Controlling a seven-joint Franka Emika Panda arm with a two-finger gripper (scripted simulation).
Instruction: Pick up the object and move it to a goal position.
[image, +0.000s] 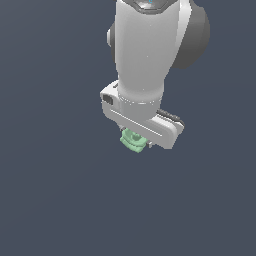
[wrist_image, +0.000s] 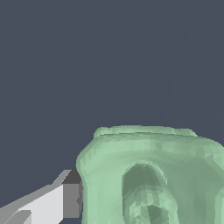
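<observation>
Wrist view only: object's (wrist_image: 153, 175) hollow recess.

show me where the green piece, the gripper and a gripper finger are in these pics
green piece (image: 133, 140): exterior view, on its ridged lower edge below the hand.
gripper (image: 136, 140): exterior view, midway between the hidden fingertips, under the white hand.
finger (wrist_image: 70, 199): wrist view, on its grey pad beside the piece.

Panda arm (image: 147, 50): glossy white rounded shell | dark grey joint cap beside it | white boxy gripper (image: 142, 124), black trim | grey-padded white finger (wrist_image: 61, 201)
</observation>
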